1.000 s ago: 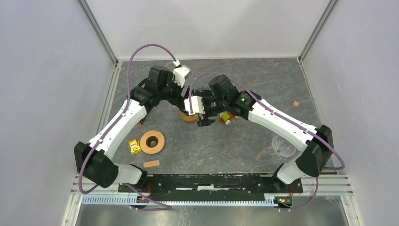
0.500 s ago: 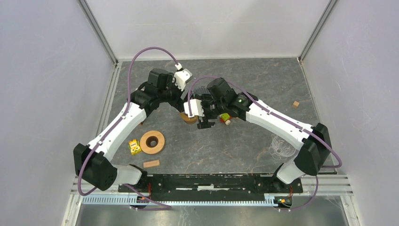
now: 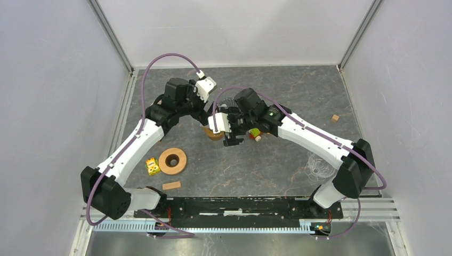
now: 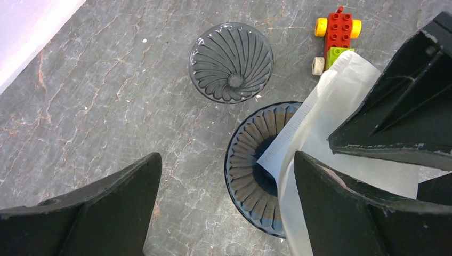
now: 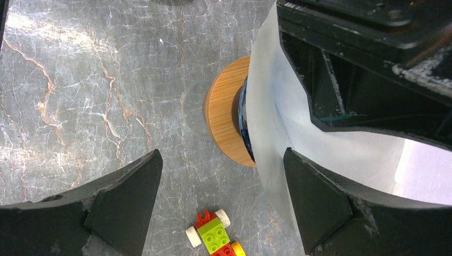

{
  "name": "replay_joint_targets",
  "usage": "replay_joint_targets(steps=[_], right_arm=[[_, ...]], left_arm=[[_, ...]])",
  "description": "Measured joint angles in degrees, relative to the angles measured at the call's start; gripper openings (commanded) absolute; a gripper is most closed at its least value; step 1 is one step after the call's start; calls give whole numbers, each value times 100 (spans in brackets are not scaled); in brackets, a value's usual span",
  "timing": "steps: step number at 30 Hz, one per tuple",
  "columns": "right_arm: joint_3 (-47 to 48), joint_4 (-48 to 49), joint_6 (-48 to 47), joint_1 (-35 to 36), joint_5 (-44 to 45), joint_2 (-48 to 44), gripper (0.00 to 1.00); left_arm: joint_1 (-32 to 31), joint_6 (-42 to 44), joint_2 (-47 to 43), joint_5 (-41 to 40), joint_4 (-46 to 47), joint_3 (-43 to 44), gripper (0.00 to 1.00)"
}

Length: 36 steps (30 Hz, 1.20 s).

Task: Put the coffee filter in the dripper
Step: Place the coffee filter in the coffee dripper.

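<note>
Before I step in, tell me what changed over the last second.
The left arm turned its pincer slightly, keeping it near the dripper. The right pincer stayed over it. Both pincers are open; nothing was visibly gripped or released. The filter sits partly in the dripper. Toy car and ring stayed put.

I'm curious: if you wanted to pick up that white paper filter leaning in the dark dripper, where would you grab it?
Probably by its wide upper edge. There the coffee filter sticks out of the dripper as thin, free paper, so a pinch coming from above can close across it. Its narrow seamed end dips into the ribbed cone and looks harder to reach.
</note>
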Motion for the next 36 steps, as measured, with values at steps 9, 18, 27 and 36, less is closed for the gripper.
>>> replay_joint_targets(steps=[9,18,27,36], right_arm=[[0,-72,-33,0,-76,31,91],[0,-127,-37,-59,-98,70,90],[142,-151,-79,-35,-262,299,90],[229,-184,-107,-24,-321,442,87]], left_arm=[[17,-4,98,269,87,0,100],[37,-66,313,431,343,-2,100],[42,-164,376,197,688,-337,98],[42,-179,376,-39,881,-614,97]])
